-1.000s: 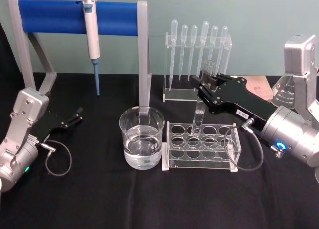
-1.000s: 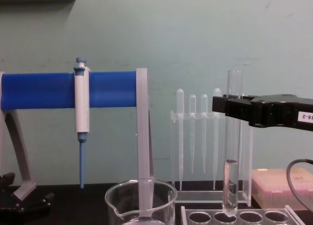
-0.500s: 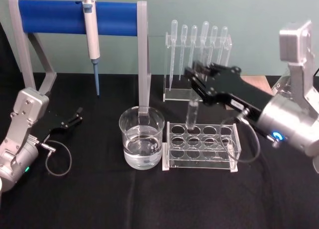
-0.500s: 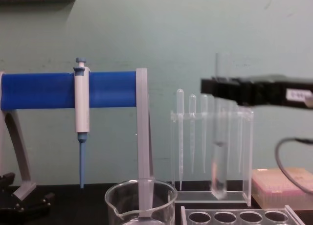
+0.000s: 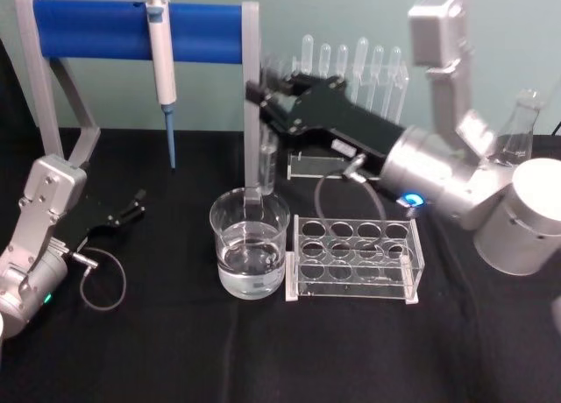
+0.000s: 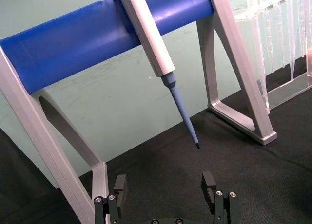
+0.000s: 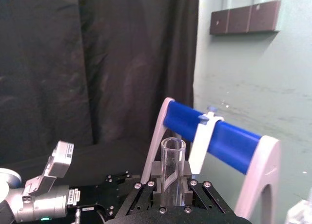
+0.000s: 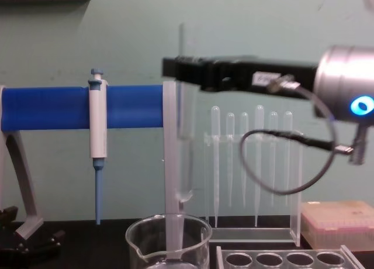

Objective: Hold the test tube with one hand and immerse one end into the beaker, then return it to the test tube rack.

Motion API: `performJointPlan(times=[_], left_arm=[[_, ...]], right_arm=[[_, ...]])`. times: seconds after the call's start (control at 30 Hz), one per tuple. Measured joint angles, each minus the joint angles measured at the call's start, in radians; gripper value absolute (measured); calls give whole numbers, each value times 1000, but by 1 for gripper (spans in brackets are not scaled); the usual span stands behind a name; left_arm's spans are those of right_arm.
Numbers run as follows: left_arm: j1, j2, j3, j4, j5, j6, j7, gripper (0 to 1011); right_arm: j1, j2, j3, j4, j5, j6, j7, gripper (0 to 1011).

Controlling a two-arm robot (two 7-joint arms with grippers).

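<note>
The jaws of the right gripper [image 5: 267, 101] are clamped on the test tube [image 5: 267, 164] just below its open rim, so the tube hangs upright from them with most of its length free underneath. From the chest view the gripper [image 8: 184, 70] reaches in level from the right, and the tube [image 8: 185, 134] ends with its rounded bottom a little above the rim of the beaker [image 8: 168, 242], not touching the glass or the water. The right wrist view looks down the black body at the tube's mouth [image 7: 172, 165] pinched between the two pads. The beaker [image 5: 230, 245], part full of clear liquid, stands on the black tabletop [image 5: 263, 350] just left of the test tube rack [image 5: 351, 291], whose holes all look vacant. Behind the tube rises the grey post of the stand with the blue bar [image 5: 105, 28], where a white-and-blue pipettor [image 5: 160, 61] hangs, and farther right a row of plastic pipettes [image 5: 351, 66] sits in its own clear holder. Well off to the left, the left gripper [image 5: 133, 203] rests low by the tabletop, jaws wide apart with nothing between its fingers [image 6: 208, 181]
</note>
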Motion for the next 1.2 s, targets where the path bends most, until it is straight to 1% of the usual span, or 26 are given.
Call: performJointPlan(times=[0.07,0.1,0.2,0.37,0.57,0.6,0.73,0.87,1.03,1.2], left_arm=[[0,0,0,0,0,0,0,1000],[0,0,0,0,0,0,0,1000],[0,0,0,0,0,0,0,1000],[0,0,0,0,0,0,0,1000],[0,0,0,0,0,0,0,1000],[0,0,0,0,0,0,0,1000],[0,0,0,0,0,0,0,1000],[0,0,0,0,0,0,0,1000],[0,0,0,0,0,0,0,1000],[0,0,0,0,0,0,0,1000]], right_arm=[[9,-11,-13,22,-7,-8,5,225],[15,-19,-26,42,-16,-17,8,225],[21,-35,-47,84,-32,-41,18,225],[12,-49,-68,135,-61,-82,27,224],[-19,-63,-76,192,-94,-139,35,225],[-19,-63,-76,192,-94,-139,35,225],[-32,-75,-80,230,-115,-171,45,224],[-42,-83,-81,246,-131,-184,50,225],[-55,-87,-77,249,-151,-190,50,225],[-65,-91,-68,247,-160,-192,49,225]])
